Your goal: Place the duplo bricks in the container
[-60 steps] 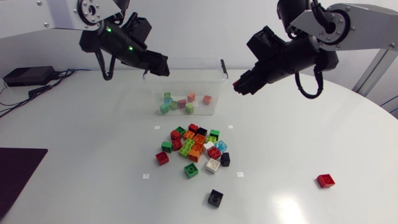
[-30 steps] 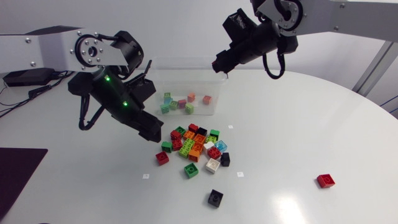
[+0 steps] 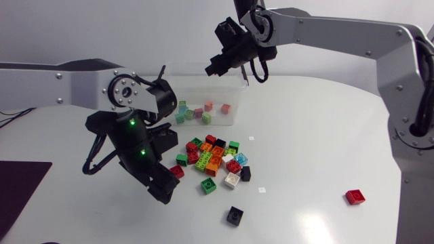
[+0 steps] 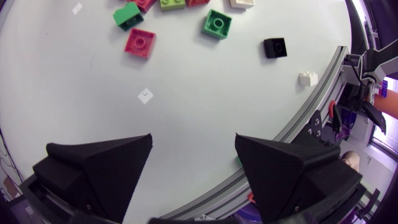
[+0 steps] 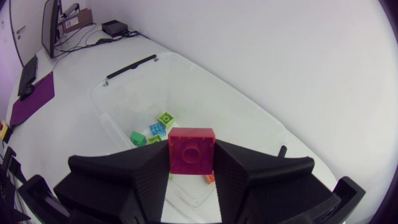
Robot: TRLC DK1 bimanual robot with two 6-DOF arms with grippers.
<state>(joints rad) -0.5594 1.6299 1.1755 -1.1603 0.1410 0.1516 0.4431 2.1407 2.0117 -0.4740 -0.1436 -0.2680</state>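
Observation:
A clear plastic container (image 3: 236,102) stands at the back of the table with several small bricks inside (image 3: 199,112). My right gripper (image 3: 215,66) hangs over the container's far rim, shut on a red duplo brick (image 5: 191,149); the right wrist view shows the open container (image 5: 121,93) and its bricks below. A pile of mixed duplo bricks (image 3: 213,159) lies in the middle of the table. My left gripper (image 3: 161,192) is low at the pile's near left side, open and empty (image 4: 193,155). A red brick (image 4: 140,42) and a green brick (image 4: 217,23) lie ahead of it.
A lone black brick (image 3: 234,215) lies in front of the pile and a lone red brick (image 3: 354,196) far to the right. A dark mat (image 3: 20,190) covers the table's left edge. Small white markers dot the table around the pile.
My left arm swung from above the container down to the near left of the pile. My right arm carried the red brick leftward to above the container.

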